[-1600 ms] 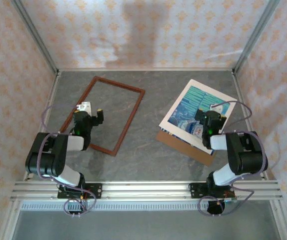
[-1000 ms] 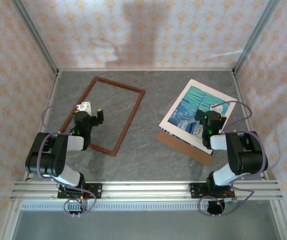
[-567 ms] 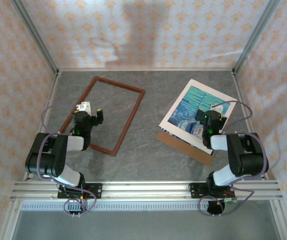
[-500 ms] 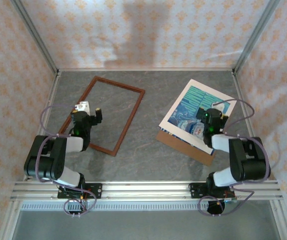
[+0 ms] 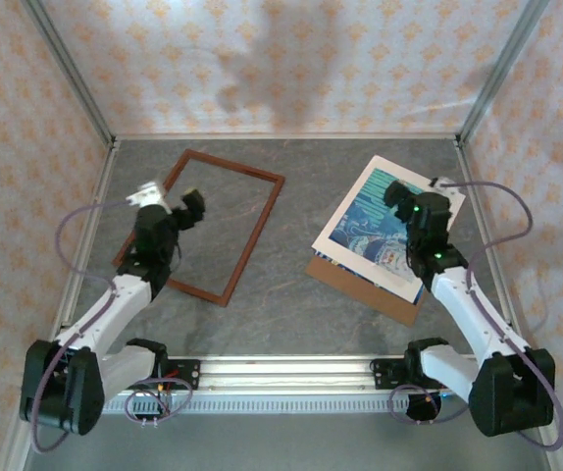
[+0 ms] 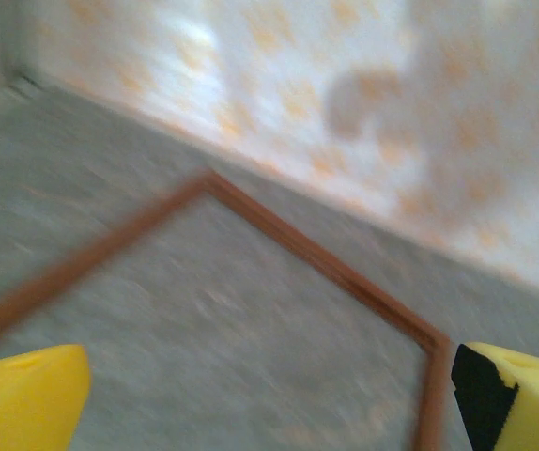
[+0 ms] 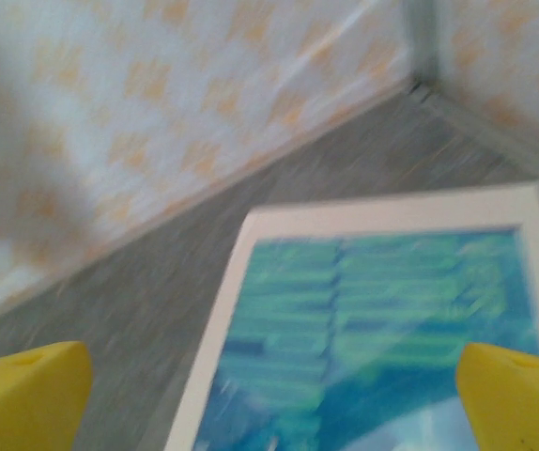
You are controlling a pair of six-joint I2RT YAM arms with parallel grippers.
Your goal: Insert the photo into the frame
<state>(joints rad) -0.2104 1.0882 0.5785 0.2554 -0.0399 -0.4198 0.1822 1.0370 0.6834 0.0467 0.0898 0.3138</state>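
Note:
The frame (image 5: 263, 222), thin reddish-brown moulding, lies flat on the left of the table with bare table inside it. My left gripper (image 5: 172, 201) hovers over its left part, open and holding nothing. In the left wrist view the frame's far corner (image 6: 326, 263) lies ahead between the yellow fingertips (image 6: 25, 399). The blue-teal photo (image 5: 365, 221) lies on the right under a cream mat (image 5: 378, 168). My right gripper (image 5: 414, 201) hangs above it, open and holding nothing. The right wrist view looks down on the photo (image 7: 373, 329), with the mat's border (image 7: 223, 310) at its left.
A brown cardboard backing board (image 5: 360, 287) sticks out from under the mat toward the near side. Patterned walls close the table on three sides, with metal posts (image 5: 71, 74) at the back corners. Grey table (image 5: 296, 304) lies between frame and photo.
Both arms have unfolded from their tucked pose and raised their grippers. The left gripper rose higher above the frame, the right one higher above the photo. The wrist views are motion-blurred.

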